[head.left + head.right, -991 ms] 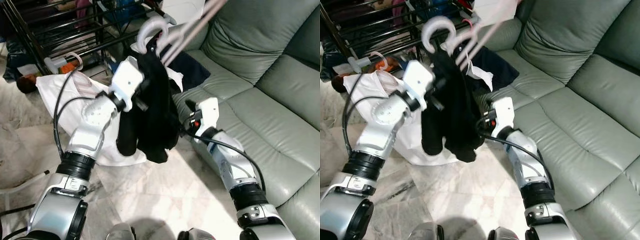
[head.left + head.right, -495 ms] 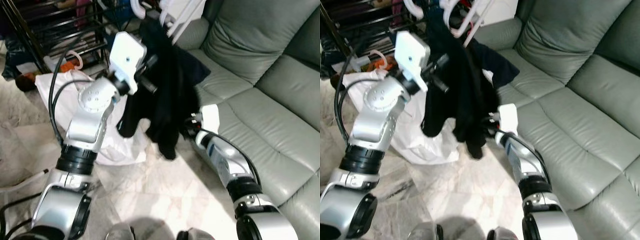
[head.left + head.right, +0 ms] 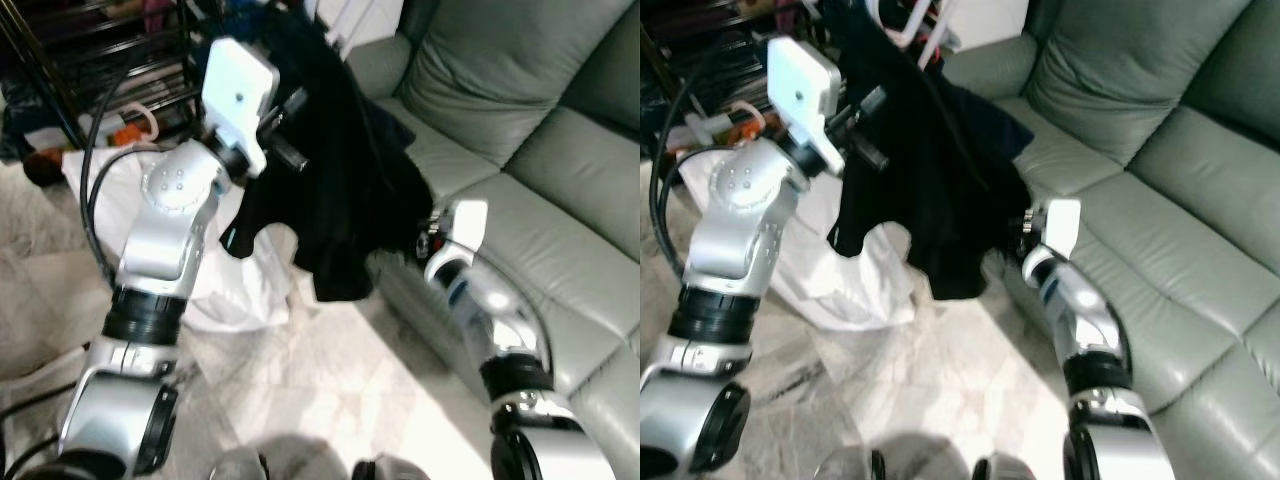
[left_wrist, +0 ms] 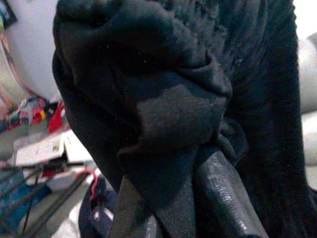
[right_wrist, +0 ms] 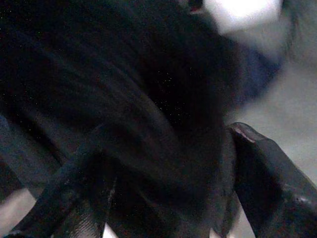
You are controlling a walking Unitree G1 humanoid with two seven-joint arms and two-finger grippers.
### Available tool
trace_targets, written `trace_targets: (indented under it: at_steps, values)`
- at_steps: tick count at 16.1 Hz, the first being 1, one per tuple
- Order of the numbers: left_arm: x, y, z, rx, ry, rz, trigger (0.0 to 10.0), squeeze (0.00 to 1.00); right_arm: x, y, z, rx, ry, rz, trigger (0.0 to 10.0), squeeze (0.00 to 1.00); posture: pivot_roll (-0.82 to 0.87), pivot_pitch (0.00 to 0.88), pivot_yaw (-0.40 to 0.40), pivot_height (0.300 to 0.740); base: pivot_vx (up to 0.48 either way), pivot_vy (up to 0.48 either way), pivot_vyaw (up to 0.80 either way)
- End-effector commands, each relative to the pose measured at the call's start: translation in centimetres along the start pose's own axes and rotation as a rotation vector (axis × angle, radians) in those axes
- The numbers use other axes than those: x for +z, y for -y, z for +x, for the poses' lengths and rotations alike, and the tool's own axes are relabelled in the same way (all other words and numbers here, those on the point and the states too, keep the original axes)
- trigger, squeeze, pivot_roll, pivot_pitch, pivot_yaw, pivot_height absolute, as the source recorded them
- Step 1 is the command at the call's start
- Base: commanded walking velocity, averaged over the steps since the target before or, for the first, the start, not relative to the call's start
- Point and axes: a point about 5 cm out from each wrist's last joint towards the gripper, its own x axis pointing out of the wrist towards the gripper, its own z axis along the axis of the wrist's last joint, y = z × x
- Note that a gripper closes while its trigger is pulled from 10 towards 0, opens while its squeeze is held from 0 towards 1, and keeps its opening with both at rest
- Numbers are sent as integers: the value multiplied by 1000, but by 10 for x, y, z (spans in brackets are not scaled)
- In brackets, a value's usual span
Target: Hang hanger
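Black, limp fabric garment [image 3: 340,190] hangs from our raised left tool [image 4: 173,198], which is clenched on a fold; our right tool [image 5: 163,198] straddles its hem, fingers spread. Pink plastic hanger [image 3: 925,25] sits above; cloth may slip off.

garment [image 3: 345,190]: matt black cloth, soft, slightly fuzzy
sofa [image 3: 540,130]: grey-green leather look, smooth with a dull sheen
floor [image 3: 340,390]: pale marbled stone, polished
arms [image 3: 165,230]: brushed silver metal, white plastic wrist housings
left tool [image 4: 198,198] fingers [image 4: 223,191]: black, pebbled, faintly glossy
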Motion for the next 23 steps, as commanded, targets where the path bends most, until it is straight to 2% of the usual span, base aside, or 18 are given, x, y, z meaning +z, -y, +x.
trace_targets:
  at_steps: [1,3,4,5,6,7,8,9,11,12,13,14,15,16,18,20,23]
  values:
    - [-8,-4,-6,19,-30,25,863,0,13,-5,-10,84,60,-57,10000,1000,8,63,-15,740,0,0,0]
    - [-16,-5,-9,37,-57,19,510,0,10,-14,-21,200,12,-80,10000,1000,1,65,-12,740,0,0,0]
    - [-20,-5,-10,40,-69,17,667,0,5,-18,-30,281,-37,-96,10000,1000,-2,65,-10,740,0,0,0]
    - [-23,-2,-10,29,-78,25,588,0,0,-25,-43,413,-95,-79,10000,1000,-6,64,-5,740,0,0,0]
    - [-23,-2,-9,27,-79,25,627,0,1,-25,-46,433,-93,-67,10000,1000,-6,64,-5,740,0,0,0]
    - [-24,-2,-9,25,-81,26,627,0,7,-24,-46,443,-74,-34,10000,1000,-6,61,-1,740,0,0,0]
    - [-24,-2,-9,19,-80,33,627,0,17,-18,-44,402,-31,-45,10000,1000,-6,61,-1,740,0,0,0]
    - [-23,-2,-9,15,-75,36,471,0,25,-2,-35,249,11,-87,10000,1000,-8,60,2,740,0,0,0]
    - [-21,-1,-8,9,-68,43,627,0,24,4,-28,192,1,-65,10000,1000,-3,60,-1,740,0,0,0]
    - [-18,1,-6,3,-56,46,745,0,19,2,-26,192,-16,-41,10000,922,-3,60,-1,740,0,0,0]
    - [-15,2,-4,0,-47,49,1059,0,15,-1,-23,203,-25,-28,10000,522,2,61,-4,740,0,0,0]
    - [-13,5,-1,-2,-38,48,1176,0,14,-10,-17,238,-16,-17,10000,169,5,61,-5,740,0,0,0]
    - [-13,6,-1,-4,-35,47,1255,0,15,-14,-13,251,-11,-16,10000,0,5,61,-5,740,0,0,0]
    - [-13,8,1,-9,-30,45,1412,0,16,-21,-7,281,-7,-5,10000,0,5,61,-5,740,0,0,0]
    - [-9,11,4,-19,-14,38,1176,0,12,-24,-1,286,-21,-5,10000,0,2,60,-6,740,0,0,0]
    - [-2,13,6,-30,12,30,1255,0,6,-21,1,271,-43,-8,10000,0,6,63,-10,740,0,0,0]
    - [8,17,8,-61,54,10,706,0,-2,-13,4,214,-73,-21,10000,0,11,65,-13,740,0,0,0]
